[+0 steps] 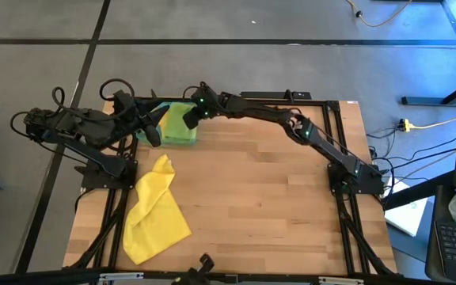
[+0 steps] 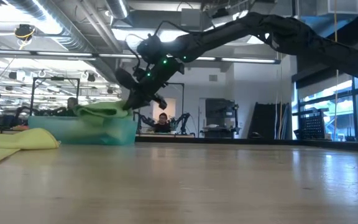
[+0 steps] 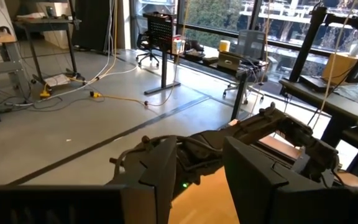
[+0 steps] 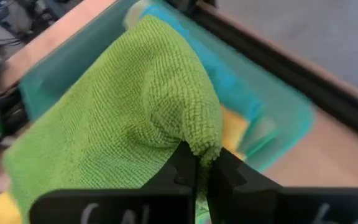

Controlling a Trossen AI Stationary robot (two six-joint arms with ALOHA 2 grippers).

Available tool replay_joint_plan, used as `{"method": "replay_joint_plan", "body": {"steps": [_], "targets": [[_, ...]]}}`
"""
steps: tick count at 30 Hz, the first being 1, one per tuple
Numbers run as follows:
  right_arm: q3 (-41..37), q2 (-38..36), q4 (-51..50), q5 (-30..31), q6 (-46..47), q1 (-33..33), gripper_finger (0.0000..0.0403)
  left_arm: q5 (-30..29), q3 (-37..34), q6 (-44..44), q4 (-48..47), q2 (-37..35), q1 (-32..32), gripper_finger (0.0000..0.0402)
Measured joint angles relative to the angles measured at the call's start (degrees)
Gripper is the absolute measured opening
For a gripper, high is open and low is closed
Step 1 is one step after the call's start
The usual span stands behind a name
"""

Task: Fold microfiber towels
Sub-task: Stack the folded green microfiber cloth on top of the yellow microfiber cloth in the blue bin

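nubby green microfiber cloth (image 4: 123, 106), translucent glossy plastic tray (image 4: 278, 118), smooth matt wood table (image 1: 260, 206).

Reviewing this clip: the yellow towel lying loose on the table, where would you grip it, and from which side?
Probably the raised, bunched corner of the yellow towel, nearest the left gripper, taken from above. That end is rumpled into a ridge the jaws can pinch; the rest lies flat on the table.

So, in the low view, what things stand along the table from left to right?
Yellow towel → teal tray with the green towel draped on top → right claw, shut on that green towel's edge → bare table.
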Motion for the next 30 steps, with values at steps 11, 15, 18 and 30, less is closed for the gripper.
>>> {"method": "replay_joint_plan", "body": {"steps": [11,15,18,30], "targets": [[-1.09,1.19,0.79,-7.28,0.04,-2.47,0.0047,-0.02,0.0,-0.17,-0.02,0.0,0.0,0.0126],[-1.2,2.16,0.3,-9.79,-0.23,-1.97,0.0063,-0.07,0.0,-0.14,-0.04,0.0,0.02,0.0126],[-1.18,2.49,1.57,-9.65,-2.99,-1.45,0.0065,-0.11,0.0,-0.12,-0.23,0.0,0.02,0.0126],[0.08,0.29,3.27,-6.92,-8.76,-2.6,0.0067,-0.08,0.0,-0.12,-1.05,0.0,0.02,0.0126]]}}
